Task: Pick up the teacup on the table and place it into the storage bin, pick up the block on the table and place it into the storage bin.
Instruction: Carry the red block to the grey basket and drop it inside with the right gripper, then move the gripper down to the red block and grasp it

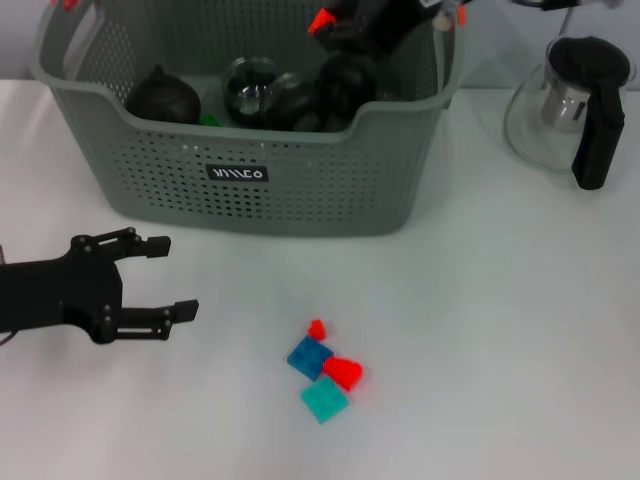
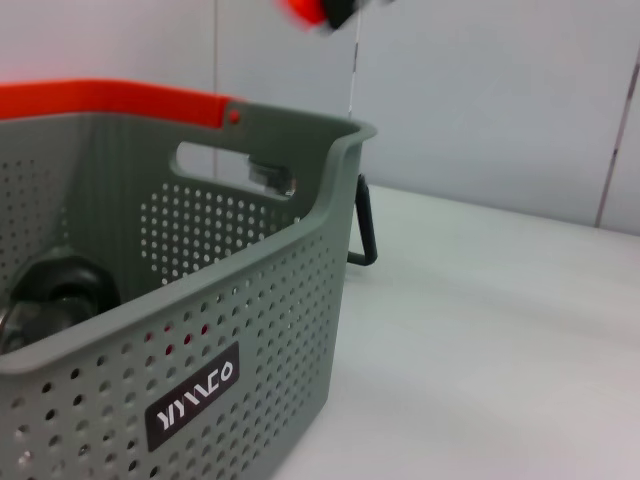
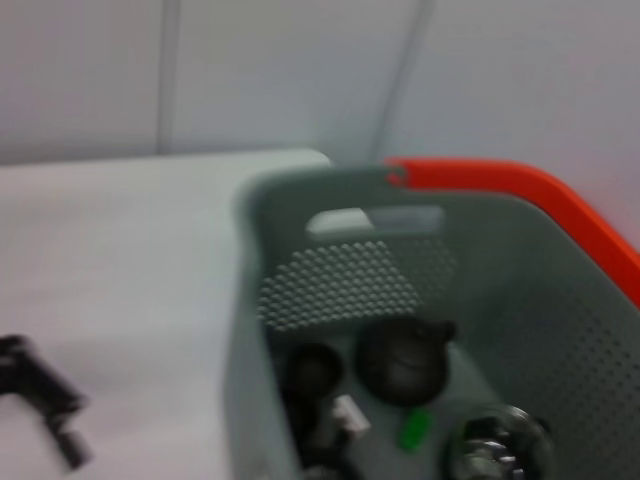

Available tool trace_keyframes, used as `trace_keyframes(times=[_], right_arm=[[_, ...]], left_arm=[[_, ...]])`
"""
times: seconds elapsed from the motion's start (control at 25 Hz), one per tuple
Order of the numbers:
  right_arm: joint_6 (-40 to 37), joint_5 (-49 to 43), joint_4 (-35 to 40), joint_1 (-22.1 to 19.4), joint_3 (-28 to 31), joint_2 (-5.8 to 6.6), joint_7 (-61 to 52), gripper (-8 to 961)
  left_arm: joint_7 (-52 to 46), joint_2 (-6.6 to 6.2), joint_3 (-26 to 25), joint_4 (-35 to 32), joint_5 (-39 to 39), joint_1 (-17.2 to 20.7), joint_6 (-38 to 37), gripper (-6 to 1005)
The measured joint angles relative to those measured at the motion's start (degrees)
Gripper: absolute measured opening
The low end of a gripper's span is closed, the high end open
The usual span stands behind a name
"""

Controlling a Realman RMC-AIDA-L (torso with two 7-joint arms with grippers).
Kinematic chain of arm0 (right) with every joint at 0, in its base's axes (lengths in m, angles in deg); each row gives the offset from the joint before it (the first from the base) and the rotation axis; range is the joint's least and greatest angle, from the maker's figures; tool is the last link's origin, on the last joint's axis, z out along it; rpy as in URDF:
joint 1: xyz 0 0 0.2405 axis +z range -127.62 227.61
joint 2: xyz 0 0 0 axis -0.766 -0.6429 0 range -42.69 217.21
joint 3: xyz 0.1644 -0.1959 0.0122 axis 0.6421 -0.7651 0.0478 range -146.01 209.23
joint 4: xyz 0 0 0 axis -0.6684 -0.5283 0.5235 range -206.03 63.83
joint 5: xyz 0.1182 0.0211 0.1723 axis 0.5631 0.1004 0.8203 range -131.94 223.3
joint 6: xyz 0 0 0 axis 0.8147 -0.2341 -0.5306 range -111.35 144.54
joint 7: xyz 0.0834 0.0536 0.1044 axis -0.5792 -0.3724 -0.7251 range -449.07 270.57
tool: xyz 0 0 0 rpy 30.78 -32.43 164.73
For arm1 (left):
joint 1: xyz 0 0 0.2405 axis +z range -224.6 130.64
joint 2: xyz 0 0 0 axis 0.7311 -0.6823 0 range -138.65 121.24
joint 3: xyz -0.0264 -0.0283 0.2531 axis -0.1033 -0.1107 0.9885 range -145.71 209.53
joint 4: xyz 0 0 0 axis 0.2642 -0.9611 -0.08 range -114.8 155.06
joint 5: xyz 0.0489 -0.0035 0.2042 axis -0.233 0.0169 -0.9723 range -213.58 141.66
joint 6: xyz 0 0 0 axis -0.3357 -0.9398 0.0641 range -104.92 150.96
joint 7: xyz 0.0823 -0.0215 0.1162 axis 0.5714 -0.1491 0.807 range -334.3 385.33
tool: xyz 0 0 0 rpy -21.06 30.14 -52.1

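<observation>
The grey-green storage bin (image 1: 300,180) stands at the back of the table, its black label facing me. Inside it lie a glass teacup (image 1: 250,88) and dark round items. My right gripper (image 1: 350,72) hangs over the bin's right inner part; its fingers hold a red block above the dark things below it. Several blocks lie on the table in front of the bin: a blue block (image 1: 309,357), a red one (image 1: 343,372), a teal one (image 1: 324,399) and a small red piece (image 1: 317,328). My left gripper (image 1: 150,278) rests open and empty near the table's left side, left of the blocks.
A glass teapot (image 1: 565,105) with a black handle stands at the back right, beside the bin. The right wrist view looks down into the bin (image 3: 330,290) at a black round item (image 3: 405,360) and a green piece (image 3: 413,428).
</observation>
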Motion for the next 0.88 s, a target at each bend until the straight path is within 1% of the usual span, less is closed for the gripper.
trace_keyframes(times=[0.16,0.24,0.28,0.4,0.48,0.6,0.68,0.76,0.88], right_arm=[[9.8,-3.4,-14.8,5.8,1.1,0.45,1.4,266],[13.8,-5.3,-20.2,7.8,1.4,0.51,1.3,273],[15.6,-6.1,-22.2,8.4,1.5,0.52,1.3,277],[18.5,-7.2,-23.5,8.7,1.5,0.34,1.1,288],[18.8,-7.9,-23.1,8.4,1.5,0.28,0.7,295],[17.9,-8.4,-19.8,7.3,1.6,0.11,-0.1,411],[15.7,-7.8,-15.0,5.5,1.6,-0.13,-0.6,488],[10.7,-6.2,-8.7,3.1,1.2,-0.25,-2.1,577],[0.8,-3.1,-1.1,-0.2,0.9,-0.25,-5.8,726]], left_arm=[[0.0,0.0,0.3,0.3,0.2,-0.3,0.0,904],[0.0,0.0,0.3,0.3,0.2,-0.4,0.0,904],[-0.1,-0.02,0.3,0.2,0.2,-0.4,0.0,904],[-0.1,-0.12,0.3,0.1,0.1,-0.4,0.0,905],[-0.1,-0.13,0.2,0.0,0.1,-0.4,0.0,905],[0.0,-0.24,0.1,-0.1,-0.1,-0.5,0.1,905],[0.0,-0.29,0.1,-0.1,-0.2,-0.5,0.2,905],[0.0,-0.29,0.1,-0.2,-0.2,-0.6,0.1,905],[0.0,-0.29,0.1,-0.2,-0.2,-0.7,0.1,905]])
